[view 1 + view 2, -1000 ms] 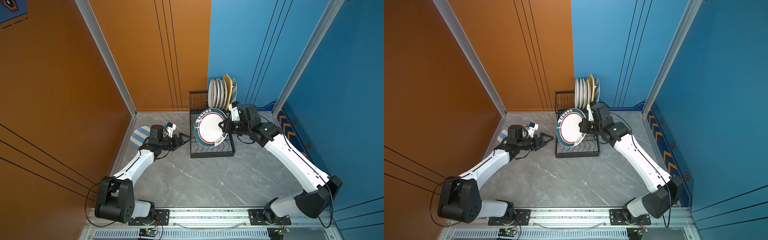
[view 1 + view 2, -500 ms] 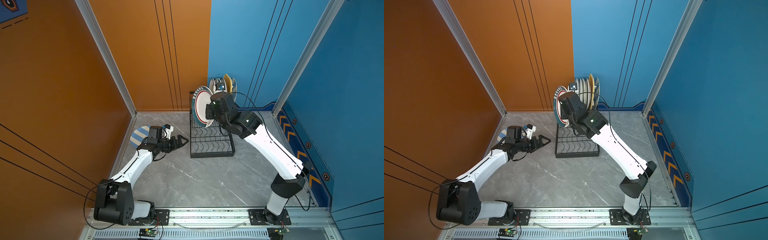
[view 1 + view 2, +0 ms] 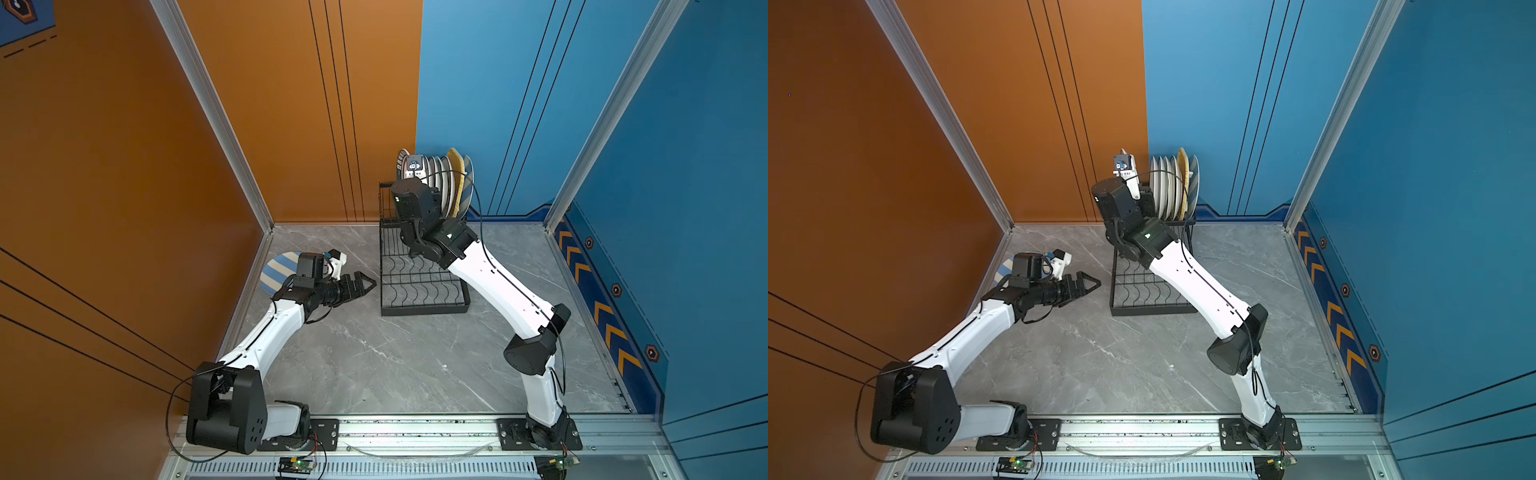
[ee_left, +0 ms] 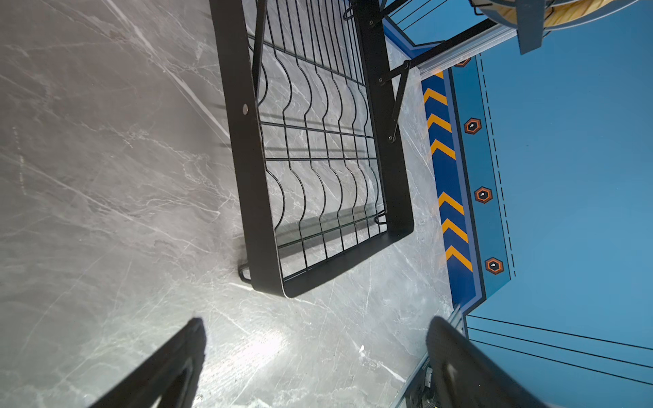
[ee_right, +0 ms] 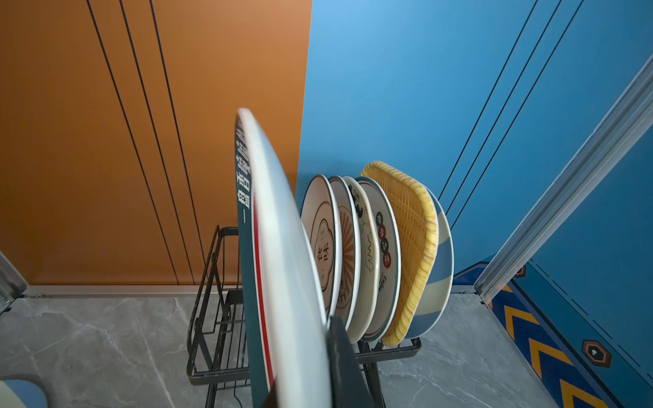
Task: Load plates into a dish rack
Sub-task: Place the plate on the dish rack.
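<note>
My right gripper is shut on the edge of a teal-rimmed white plate, which it holds upright and edge-on over the raised tier of the black dish rack. Just beside it, several plates stand in a row in that tier, among them a yellow woven one. The held plate's lower edge is hidden. A blue-and-cream striped plate lies flat on the floor by the orange wall. Beside it, my left gripper hovers open and empty, pointing at the rack.
The rack's wavy-wire lower tier holds nothing. Orange and blue walls close in behind and beside the rack. Grey marble floor stretches in front between both arm bases.
My right arm has lifted the teal-rimmed plate from in front of the lower tier up to the raised tier and turned it edge-on. My left gripper drew back slightly, still open.
</note>
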Available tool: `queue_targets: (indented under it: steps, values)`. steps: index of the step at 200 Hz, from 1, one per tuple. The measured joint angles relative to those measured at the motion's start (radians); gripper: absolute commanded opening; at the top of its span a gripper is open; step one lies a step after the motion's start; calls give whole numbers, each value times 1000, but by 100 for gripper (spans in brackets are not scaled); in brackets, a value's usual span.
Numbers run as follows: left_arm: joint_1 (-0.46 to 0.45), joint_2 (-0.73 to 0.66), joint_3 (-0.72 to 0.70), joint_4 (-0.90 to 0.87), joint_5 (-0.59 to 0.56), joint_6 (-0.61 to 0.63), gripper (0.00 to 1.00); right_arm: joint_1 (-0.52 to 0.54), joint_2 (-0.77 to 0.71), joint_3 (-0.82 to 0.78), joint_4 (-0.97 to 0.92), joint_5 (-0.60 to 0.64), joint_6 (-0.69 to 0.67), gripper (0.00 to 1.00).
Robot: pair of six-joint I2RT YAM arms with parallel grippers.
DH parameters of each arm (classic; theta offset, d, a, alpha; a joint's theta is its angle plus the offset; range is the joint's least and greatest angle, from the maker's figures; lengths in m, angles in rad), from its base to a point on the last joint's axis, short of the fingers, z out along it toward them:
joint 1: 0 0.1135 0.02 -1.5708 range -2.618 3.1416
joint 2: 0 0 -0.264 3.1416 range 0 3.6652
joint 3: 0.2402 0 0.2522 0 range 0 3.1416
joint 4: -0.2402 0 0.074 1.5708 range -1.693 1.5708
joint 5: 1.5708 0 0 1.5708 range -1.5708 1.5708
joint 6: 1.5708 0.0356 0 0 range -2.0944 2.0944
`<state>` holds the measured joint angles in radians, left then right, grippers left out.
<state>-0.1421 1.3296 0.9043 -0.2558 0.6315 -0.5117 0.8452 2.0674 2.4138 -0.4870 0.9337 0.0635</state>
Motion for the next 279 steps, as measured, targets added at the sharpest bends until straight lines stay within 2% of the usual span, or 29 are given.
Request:
queue_targets:
  steps: [51, 104, 279]
  values:
    - [0, 0, 0, -5, 0, 1, 98, -21, 117, 57, 182, 63, -124, 0]
    - [0, 0, -1, -5, 0, 11, 98, -48, 222, 112, 290, 91, -224, 0]
    - [5, 1, -1, -5, 0, 18, 98, -105, 289, 121, 365, 102, -258, 0]
